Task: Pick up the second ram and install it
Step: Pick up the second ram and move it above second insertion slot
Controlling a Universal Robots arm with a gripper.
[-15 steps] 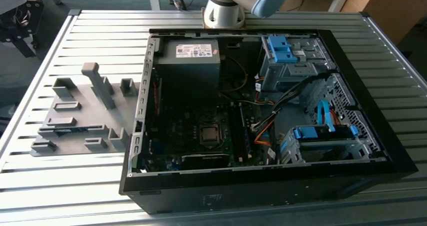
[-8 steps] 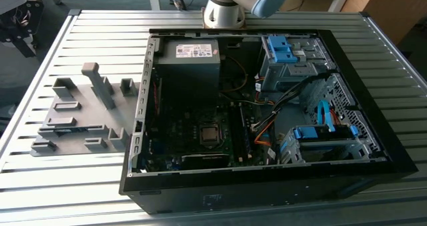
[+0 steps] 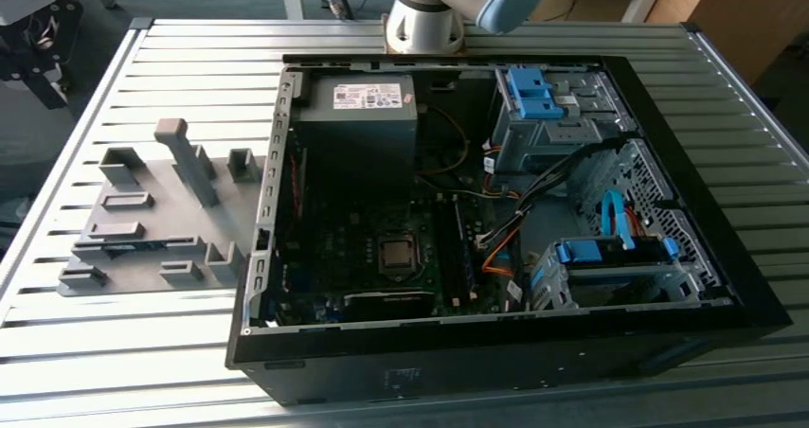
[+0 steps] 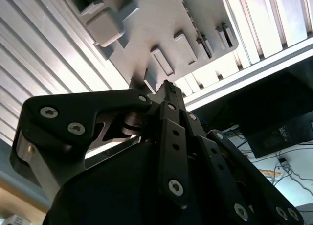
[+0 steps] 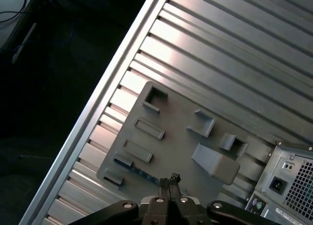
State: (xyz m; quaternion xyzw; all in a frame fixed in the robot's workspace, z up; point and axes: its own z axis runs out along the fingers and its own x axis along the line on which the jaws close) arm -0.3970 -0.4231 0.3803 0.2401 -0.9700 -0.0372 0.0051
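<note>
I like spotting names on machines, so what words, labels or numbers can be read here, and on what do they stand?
White label on the power supply, exterior view: print too small to read.
Pale sticker on the computer case's back, first wrist view: too blurred to read.
Dark box, second wrist view: faint marks, unreadable.
No text can be quoted as it reads.

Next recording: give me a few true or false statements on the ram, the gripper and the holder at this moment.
1. The computer case lies open on the slatted table. True.
2. The gripper holds the second ram. False: it lies in the grey holder plate.
3. The gripper is shut, with nothing between its fingers. True.
4. The grey holder plate sits at the exterior view's right of the computer case. False: it sits at the left.
</note>
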